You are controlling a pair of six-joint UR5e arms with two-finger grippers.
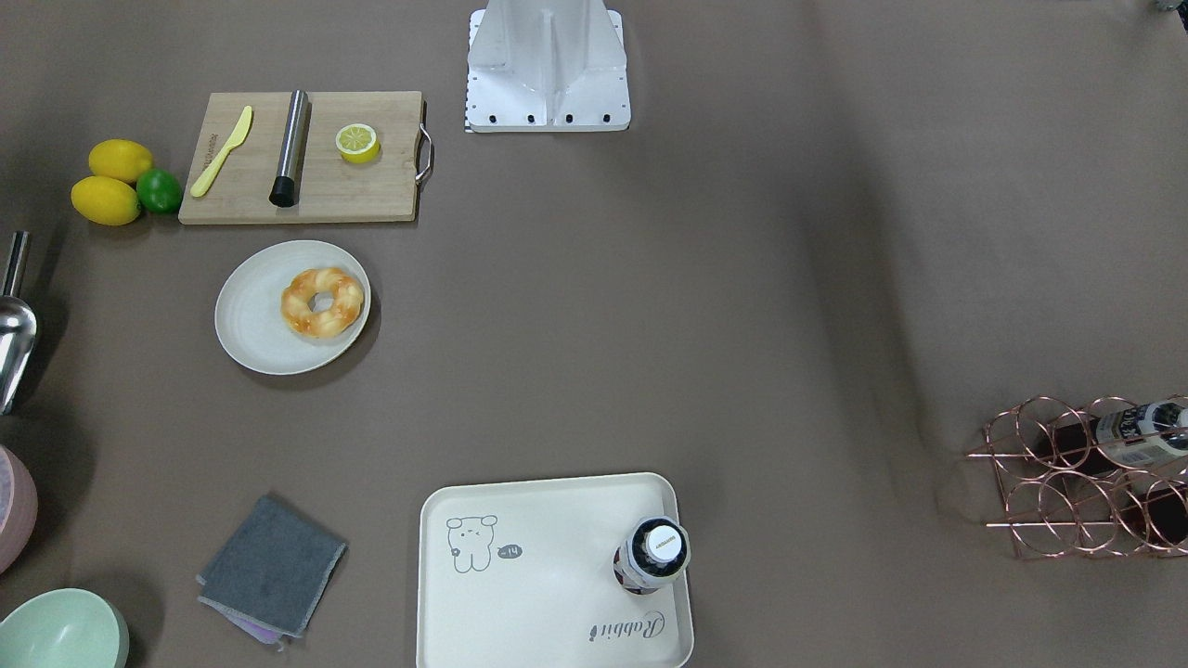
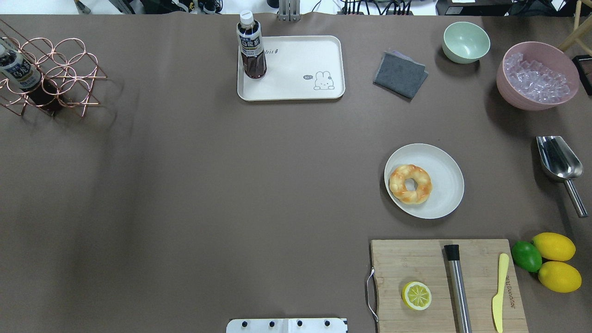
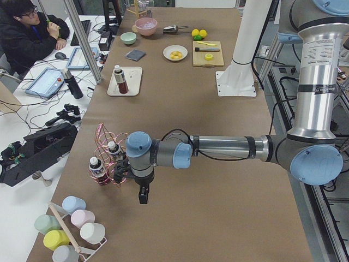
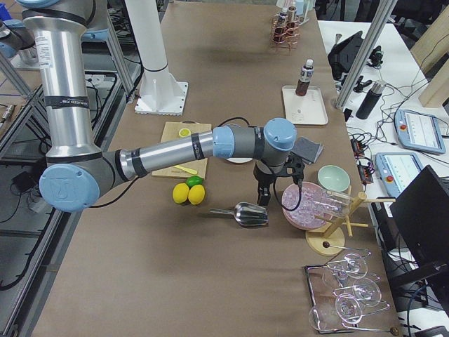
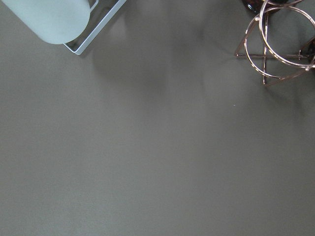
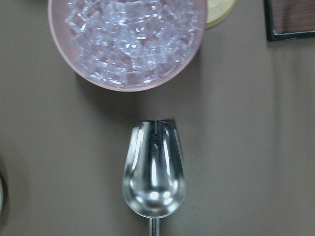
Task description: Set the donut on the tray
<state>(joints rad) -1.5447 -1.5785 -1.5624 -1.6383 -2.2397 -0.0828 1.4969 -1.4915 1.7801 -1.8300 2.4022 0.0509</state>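
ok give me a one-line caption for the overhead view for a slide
The donut rests on a round plate; the tray beyond it holds only a bottle.

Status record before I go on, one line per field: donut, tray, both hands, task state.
donut: lying on the round plate, no hand near it
tray: far side of the table, bottle standing in one corner
left hand: above the table beside the wire rack; open or shut unclear
right hand: above the metal scoop; open or shut unclear
task: not yet done
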